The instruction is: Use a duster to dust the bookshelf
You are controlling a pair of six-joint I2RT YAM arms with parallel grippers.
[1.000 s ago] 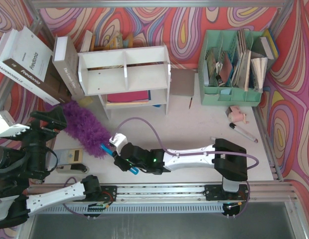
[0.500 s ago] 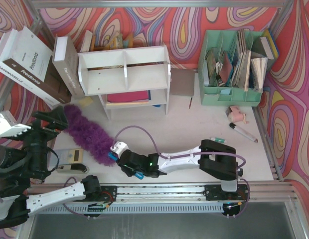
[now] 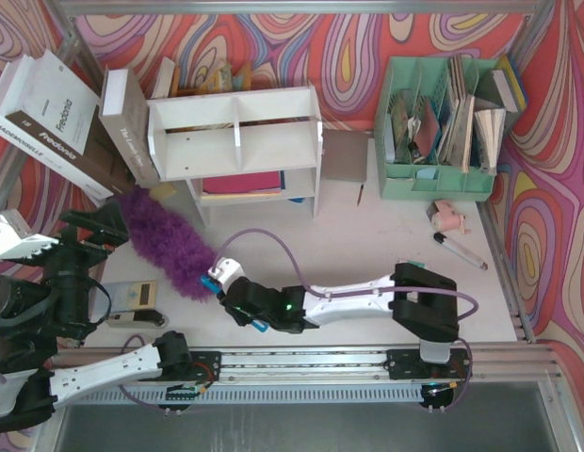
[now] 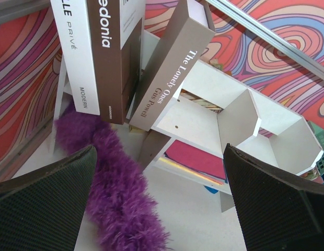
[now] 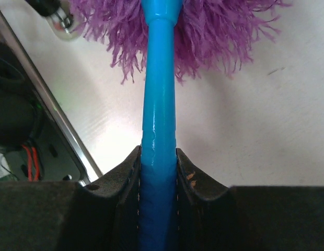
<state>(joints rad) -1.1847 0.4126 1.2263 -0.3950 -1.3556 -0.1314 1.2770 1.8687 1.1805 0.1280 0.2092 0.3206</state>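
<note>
The white two-tier bookshelf (image 3: 237, 143) stands at the back left; it also shows in the left wrist view (image 4: 230, 117). The purple fluffy duster (image 3: 165, 240) lies diagonally on the table, its tip near the shelf's lower left corner, and shows in the left wrist view (image 4: 120, 198). My right gripper (image 3: 226, 292) is shut on the duster's blue handle (image 5: 159, 120), with the purple head (image 5: 214, 29) just beyond the fingers. My left gripper (image 3: 96, 231) is open and empty, just left of the duster head, above the table.
Large books (image 3: 47, 118) lean against the shelf's left side. A mint-green file organizer (image 3: 447, 127) with papers stands at the back right. A marker (image 3: 459, 250) and a small pink item (image 3: 449, 217) lie right. A small device (image 3: 132, 297) lies near the left arm.
The right gripper moved slightly right and down with the handle; the duster head lies about where it was. The left arm has hardly moved.
</note>
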